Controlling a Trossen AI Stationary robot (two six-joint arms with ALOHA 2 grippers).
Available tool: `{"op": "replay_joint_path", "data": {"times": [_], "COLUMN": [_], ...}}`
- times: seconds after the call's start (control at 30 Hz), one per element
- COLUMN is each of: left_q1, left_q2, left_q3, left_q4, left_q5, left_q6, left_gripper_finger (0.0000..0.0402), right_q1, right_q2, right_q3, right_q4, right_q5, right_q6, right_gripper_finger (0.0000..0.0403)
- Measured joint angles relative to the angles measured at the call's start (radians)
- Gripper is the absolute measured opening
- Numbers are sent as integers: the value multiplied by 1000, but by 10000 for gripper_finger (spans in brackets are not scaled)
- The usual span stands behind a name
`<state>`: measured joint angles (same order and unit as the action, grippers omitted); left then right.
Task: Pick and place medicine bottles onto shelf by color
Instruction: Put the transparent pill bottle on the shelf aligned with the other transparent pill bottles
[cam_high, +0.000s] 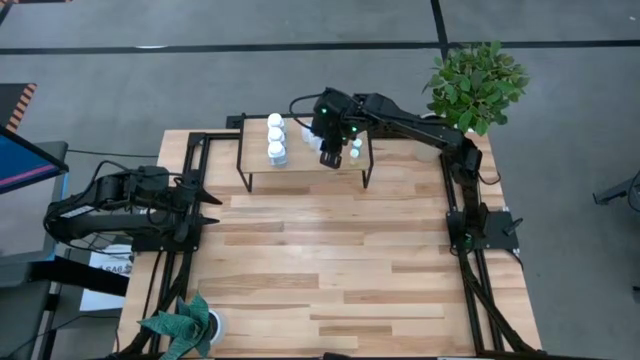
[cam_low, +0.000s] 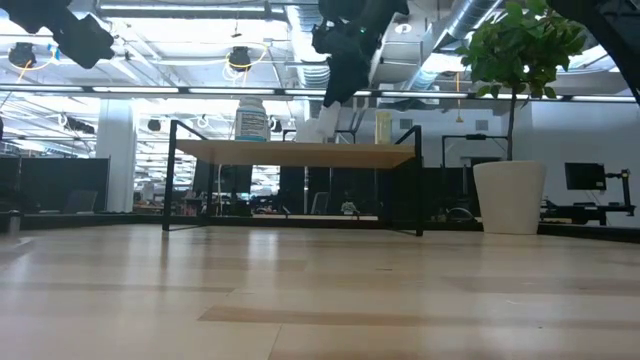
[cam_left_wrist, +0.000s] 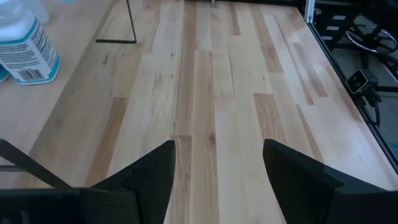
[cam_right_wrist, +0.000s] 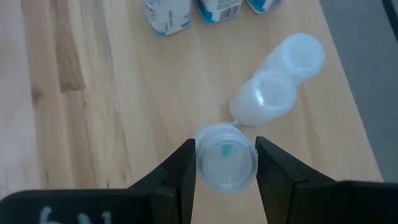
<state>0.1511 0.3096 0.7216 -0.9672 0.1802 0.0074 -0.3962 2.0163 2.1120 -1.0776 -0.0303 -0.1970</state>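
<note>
The shelf (cam_high: 305, 165) stands at the table's far side. Three white bottles (cam_high: 275, 138) stand in a row on its left part; one shows in the low view (cam_low: 252, 118). Two small bottles (cam_right_wrist: 267, 99) stand on its right part, beside my right gripper (cam_right_wrist: 225, 168). That gripper points down over the shelf (cam_right_wrist: 93, 93), shut on a small pale-blue bottle (cam_right_wrist: 225, 158). A yellowish bottle (cam_low: 383, 126) also stands on the shelf. My left gripper (cam_left_wrist: 217, 168) is open and empty, raised over the table's left side (cam_high: 205, 205). My right gripper pinches the small pale-blue bottle's cap (cam_right_wrist: 205, 163) between its two fingers, one on each side. The fingers come from above, pointing down. The bottle stands upright below them, at the shelf top; whether its base rests on the shelf I cannot tell.
A green plant in a white pot (cam_high: 475, 85) stands at the table's far right corner, and another plant (cam_high: 185, 325) at the near left corner. Bare tabletop (cam_high: 340, 270) lies in front of the shelf. A white bottle with a blue label (cam_left_wrist: 25, 46) shows in the left wrist view.
</note>
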Motion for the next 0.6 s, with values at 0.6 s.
{"op": "replay_joint_path", "data": {"times": [0.6], "left_q1": [0], "left_q2": [0], "left_q3": [0], "left_q4": [0], "left_q5": [1], "left_q6": [0], "left_gripper_finger": [228], "right_q1": [84], "right_q2": [1], "right_q3": [-1], "right_q4": [187], "right_q5": [0], "right_q6": [30], "right_gripper_finger": [143]}}
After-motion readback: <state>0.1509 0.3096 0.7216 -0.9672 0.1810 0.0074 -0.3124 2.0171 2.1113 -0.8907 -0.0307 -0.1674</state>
